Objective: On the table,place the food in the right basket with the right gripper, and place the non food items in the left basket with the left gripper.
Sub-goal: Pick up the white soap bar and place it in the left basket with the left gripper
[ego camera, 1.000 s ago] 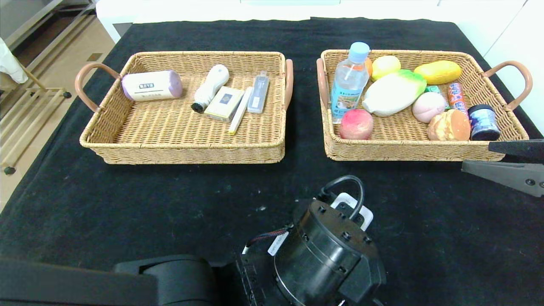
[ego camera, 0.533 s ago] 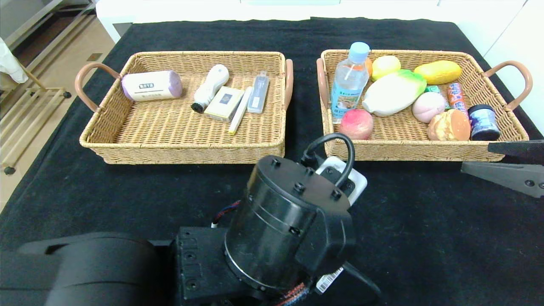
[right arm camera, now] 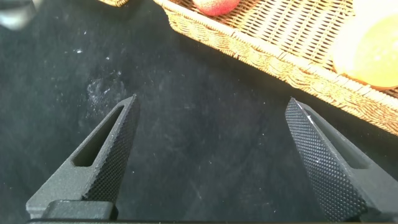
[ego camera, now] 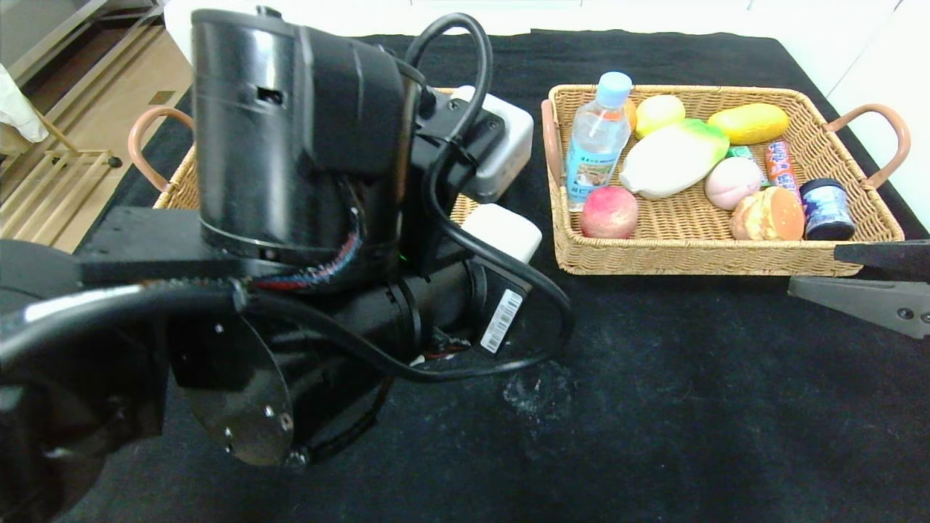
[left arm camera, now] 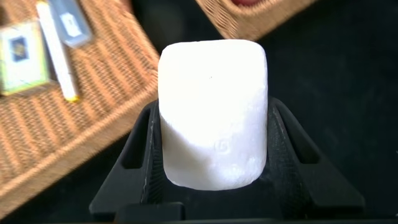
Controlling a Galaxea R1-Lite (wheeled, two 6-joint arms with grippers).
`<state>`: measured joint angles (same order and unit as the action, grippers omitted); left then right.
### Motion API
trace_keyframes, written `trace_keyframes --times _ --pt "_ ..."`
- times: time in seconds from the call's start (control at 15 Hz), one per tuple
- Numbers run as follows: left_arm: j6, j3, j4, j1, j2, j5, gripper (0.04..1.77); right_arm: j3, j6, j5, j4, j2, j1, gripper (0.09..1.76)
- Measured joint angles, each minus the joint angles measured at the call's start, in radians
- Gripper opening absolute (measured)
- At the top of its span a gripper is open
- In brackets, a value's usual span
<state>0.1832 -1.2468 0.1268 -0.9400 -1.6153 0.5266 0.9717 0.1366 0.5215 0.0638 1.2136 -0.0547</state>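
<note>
My left gripper is shut on the white rounded pad. It holds the pad in the air by the near right corner of the left basket. In the head view the raised left arm hides most of that basket, and the pad shows at its tip. The card box lies in the left basket. The right basket holds the water bottle, peach and pink bun. My right gripper is open and empty over the black table, also in its wrist view.
The right basket also holds a lemon, a mango, a cabbage toy, a bread roll and a dark jar. A white stick and a clear flat bottle lie in the left basket.
My left arm has risen and swung left and away from the table's front middle toward the left basket, carrying the white pad. The right arm has not moved.
</note>
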Motion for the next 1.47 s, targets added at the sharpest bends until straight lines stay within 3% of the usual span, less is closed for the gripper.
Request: trace_keyframes --times 0.53,1.47 --pt "0.028 -0.109 -0.018 0.236 0.033 -0.214 0.99 0.000 0.000 0.000 0.000 0.000 0.000 1.71" --pt "0.048 -0.186 -0.053 0.580 0.018 -0.497 0.99 0.000 -0.001 0.000 0.000 -0.006 0.000 1.71"
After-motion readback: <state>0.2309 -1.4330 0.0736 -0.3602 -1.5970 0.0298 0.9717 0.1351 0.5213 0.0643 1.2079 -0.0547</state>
